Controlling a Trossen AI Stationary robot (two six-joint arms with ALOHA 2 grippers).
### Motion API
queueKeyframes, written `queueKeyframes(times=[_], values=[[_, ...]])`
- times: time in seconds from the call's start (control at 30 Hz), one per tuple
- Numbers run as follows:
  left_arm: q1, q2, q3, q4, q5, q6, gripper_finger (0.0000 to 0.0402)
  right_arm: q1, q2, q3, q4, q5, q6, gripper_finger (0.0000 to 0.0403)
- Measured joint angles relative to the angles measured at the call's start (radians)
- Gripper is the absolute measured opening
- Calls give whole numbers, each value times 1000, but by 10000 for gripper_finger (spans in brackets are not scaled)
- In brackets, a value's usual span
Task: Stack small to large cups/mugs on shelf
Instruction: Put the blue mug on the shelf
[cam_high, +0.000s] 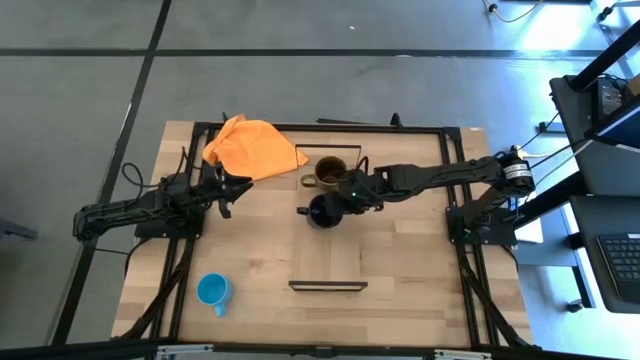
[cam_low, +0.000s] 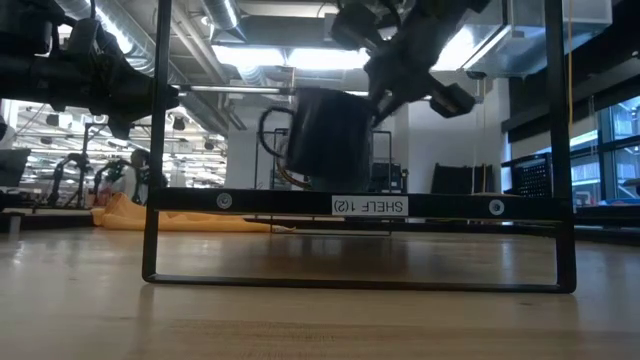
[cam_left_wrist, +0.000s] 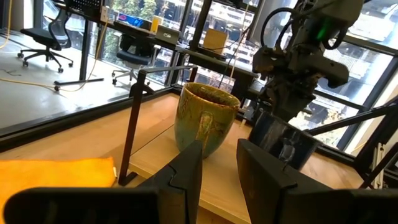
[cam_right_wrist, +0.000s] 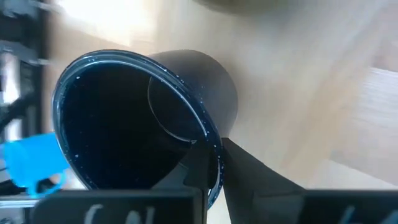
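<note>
The right gripper (cam_high: 345, 200) is over the shelf (cam_high: 328, 250), near its far end. Its 2 fingers are closed on the rim of the black mug (cam_high: 322, 211): in the right wrist view 1 finger (cam_right_wrist: 198, 167) lies inside the mug (cam_right_wrist: 143, 118) and the other runs down the outside wall, with only the rim's thickness between them. In the low view the black mug (cam_low: 328, 138) hangs tilted under the right gripper (cam_low: 385, 85), clear above the shelf rail (cam_low: 360, 206). Its interior is dark and glossy, and nothing is seen inside it.

The left gripper (cam_high: 237, 187) is above the tabletop (cam_high: 250, 260), left of the shelf and just beside the orange cloth (cam_high: 252, 146). In the left wrist view its fingers (cam_left_wrist: 186, 171) are spread a little apart, with a narrow gap between them, and nothing is held.

The brown-olive mug (cam_high: 328, 173) stands upright at the far end of the shelf, handle toward the left arm, close behind the black mug. In the left wrist view the brown-olive mug (cam_left_wrist: 205, 118) shows a dark inner wall near the rim; whether it holds anything cannot be told.

The blue mug (cam_high: 213, 291) stands on the tabletop near the front left corner, well apart from the shelf and from both grippers. From above, its interior appears empty.
</note>
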Motion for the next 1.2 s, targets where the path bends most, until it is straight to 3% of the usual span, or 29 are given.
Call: queueKeyframes(times=[1.2], values=[[0, 0, 0, 0, 0, 0, 94, 3, -1, 1, -61, -92, -69, 45]])
